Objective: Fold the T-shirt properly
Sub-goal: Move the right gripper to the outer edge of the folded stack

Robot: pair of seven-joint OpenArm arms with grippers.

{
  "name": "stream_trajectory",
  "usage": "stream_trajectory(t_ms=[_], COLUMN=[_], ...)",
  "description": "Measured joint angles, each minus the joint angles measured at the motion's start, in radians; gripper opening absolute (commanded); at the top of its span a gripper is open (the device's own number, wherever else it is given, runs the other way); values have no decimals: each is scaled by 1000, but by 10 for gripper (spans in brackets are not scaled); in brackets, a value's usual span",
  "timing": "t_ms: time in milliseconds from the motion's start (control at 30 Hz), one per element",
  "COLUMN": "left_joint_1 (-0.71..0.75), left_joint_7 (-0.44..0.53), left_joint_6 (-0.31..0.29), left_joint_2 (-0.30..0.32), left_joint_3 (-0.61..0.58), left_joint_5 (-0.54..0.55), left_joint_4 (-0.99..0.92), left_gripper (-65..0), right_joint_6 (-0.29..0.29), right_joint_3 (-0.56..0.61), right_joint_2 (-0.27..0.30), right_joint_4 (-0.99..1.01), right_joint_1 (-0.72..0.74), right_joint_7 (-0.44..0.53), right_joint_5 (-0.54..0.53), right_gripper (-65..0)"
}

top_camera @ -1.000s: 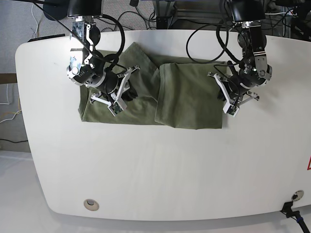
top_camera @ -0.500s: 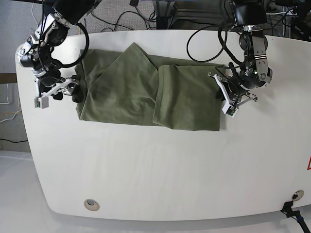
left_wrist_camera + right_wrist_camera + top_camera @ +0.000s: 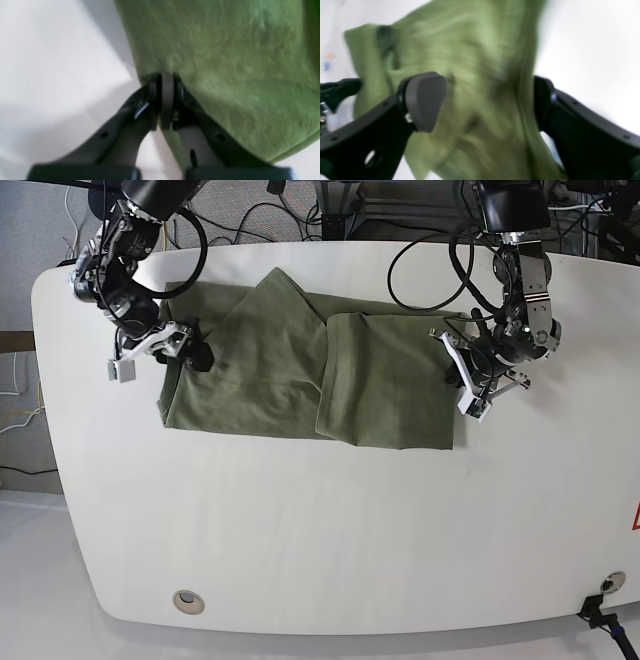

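The olive-green T-shirt [image 3: 270, 370] lies partly folded on the white table [image 3: 320, 530], its right part doubled over into a rectangle. At the shirt's right edge my left gripper [image 3: 458, 372] is shut on the fabric; the left wrist view shows the fingertips [image 3: 166, 100] pinched together at the edge of the T-shirt [image 3: 225, 62]. My right gripper [image 3: 195, 348] stands open over the shirt's left edge. In the blurred right wrist view its jaws [image 3: 485, 102] are wide apart, with the T-shirt [image 3: 475, 65] lying below them and nothing held.
Black cables [image 3: 420, 240] hang along the table's far edge behind both arms. A round grommet [image 3: 187, 601] sits near the front left corner. A red mark [image 3: 635, 518] shows at the right edge.
My right gripper opened, let go of the shirt's left part, swung out past the left edge and came back over it. The shirt's left side now lies flatter. The left gripper has barely moved.
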State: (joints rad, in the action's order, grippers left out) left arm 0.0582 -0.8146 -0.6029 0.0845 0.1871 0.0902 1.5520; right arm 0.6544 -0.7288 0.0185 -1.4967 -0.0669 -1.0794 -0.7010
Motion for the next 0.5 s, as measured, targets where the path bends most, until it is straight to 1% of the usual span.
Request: stream_trajectory(t_ms=[100, 200, 233, 267, 333, 400, 467, 500], left_joint_1=[0, 8, 10, 11, 11, 11, 11, 10], left_joint_7=[0, 5, 10, 11, 12, 12, 12, 12], left_joint_6=[0, 0, 0, 0, 0, 0, 0, 0], left_joint_2=[0, 0, 0, 0, 0, 0, 0, -1], left_joint_3=[0, 0, 1, 1, 1, 1, 1, 1], left_joint_5=[0, 6, 9, 9, 8, 8, 8, 8], left_joint_4=[0, 0, 0, 0, 0, 0, 0, 0], left_gripper=[-650, -650, -650, -650, -650, -650, -650, -650], right_joint_6=[-1, -3, -5, -8, -11, -23, -26, -28], right_joint_3=[46, 68, 68, 69, 69, 84, 129, 159], right_joint_2=[-20, -22, -23, -24, -24, -23, -21, -22], right_joint_4=[0, 6, 7, 7, 8, 8, -11, -44], right_joint_1=[4, 5, 5, 2, 1, -2, -8, -12], right_joint_7=[6, 14, 12, 13, -1, -5, -6, -23], right_joint_5=[5, 13, 17, 19, 31, 40, 47, 49], right_gripper=[-212, -314, -377, -454, -645, -650, -650, -650])
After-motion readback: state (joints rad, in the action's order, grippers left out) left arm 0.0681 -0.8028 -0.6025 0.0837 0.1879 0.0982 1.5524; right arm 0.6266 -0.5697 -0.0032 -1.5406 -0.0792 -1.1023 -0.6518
